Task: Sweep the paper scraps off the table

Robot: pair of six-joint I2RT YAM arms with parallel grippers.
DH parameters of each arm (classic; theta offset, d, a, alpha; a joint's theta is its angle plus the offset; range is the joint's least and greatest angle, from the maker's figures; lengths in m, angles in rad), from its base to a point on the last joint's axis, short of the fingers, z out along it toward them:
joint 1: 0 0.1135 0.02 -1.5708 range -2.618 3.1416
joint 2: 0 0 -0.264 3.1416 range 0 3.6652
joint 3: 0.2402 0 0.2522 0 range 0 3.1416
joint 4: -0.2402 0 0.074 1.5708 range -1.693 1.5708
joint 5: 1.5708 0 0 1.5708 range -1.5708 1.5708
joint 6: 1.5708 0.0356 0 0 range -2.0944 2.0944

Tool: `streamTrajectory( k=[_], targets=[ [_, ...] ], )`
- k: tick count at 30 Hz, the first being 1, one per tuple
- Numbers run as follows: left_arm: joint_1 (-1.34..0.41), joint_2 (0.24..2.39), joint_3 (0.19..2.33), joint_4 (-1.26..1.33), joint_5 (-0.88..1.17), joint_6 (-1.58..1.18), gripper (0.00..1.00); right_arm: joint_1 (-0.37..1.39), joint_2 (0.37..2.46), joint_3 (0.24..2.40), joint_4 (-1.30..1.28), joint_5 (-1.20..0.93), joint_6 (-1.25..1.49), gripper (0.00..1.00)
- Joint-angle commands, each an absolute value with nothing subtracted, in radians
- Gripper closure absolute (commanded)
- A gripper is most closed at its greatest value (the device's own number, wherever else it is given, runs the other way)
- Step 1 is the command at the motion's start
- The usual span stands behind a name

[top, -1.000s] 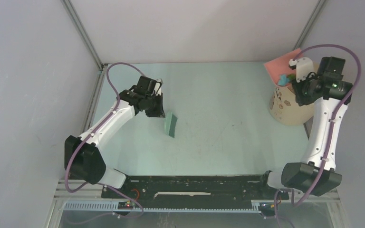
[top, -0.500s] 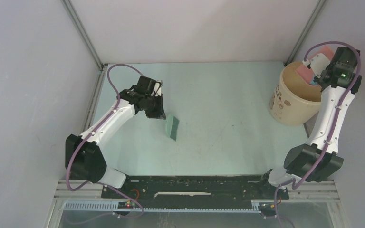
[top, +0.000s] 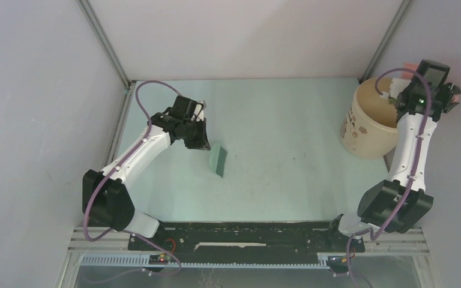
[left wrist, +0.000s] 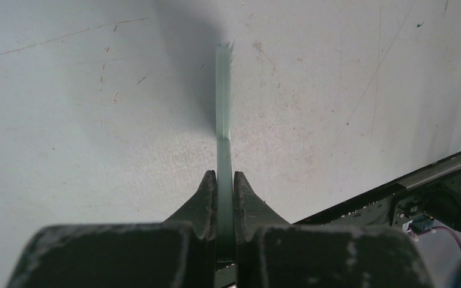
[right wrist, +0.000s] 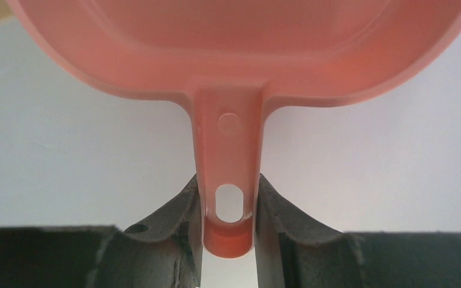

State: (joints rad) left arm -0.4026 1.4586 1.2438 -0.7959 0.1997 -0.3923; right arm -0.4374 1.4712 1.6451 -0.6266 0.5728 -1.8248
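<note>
Table [top: 276,150]: pale mint-green, scuffed, seen across the mid of the top view w/ grey walls round it.

L arm [top: 138,153] is stretched from its base at 7 o'clock toward 10 o'clock of the table. R arm [top: 411,150] is raised from 5 o'clock up to 2 o'clock, by the wall.

A beige patterned tub [top: 360,135] is stood at the table's 3 o'clock edge, just beside the R arm's wrist.

Salmon-pink dustpan [right wrist: 240,60]: its handle is clamped between the right gripper [right wrist: 229,204] fingers, pan at 12 o'clock of them in the wrist view, grey wall behind.

Teal-green brush [top: 217,159]: pinched edge-on by the nearly shut left gripper [left wrist: 223,180], approx. 9 o'clock of table centre, pointed toward 5 o'clock. Whether the tip touches the surface can't be told.

Paper scraps: can't be made out in any view.
</note>
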Motion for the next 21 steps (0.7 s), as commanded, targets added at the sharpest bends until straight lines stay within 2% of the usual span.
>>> streamTrajectory(
  k=[1,21],
  targets=[
    [-0.396,1.437,1.273,-0.781,0.221,-0.384,1.0,-0.421,1.427,1.537,-0.405,0.619,-2.015,0.98],
    [-0.396,1.444,1.273,-0.781,0.242,-0.384,1.0,-0.43,1.358,1.527,-0.561,0.604,-1.88,1.0]
  ],
)
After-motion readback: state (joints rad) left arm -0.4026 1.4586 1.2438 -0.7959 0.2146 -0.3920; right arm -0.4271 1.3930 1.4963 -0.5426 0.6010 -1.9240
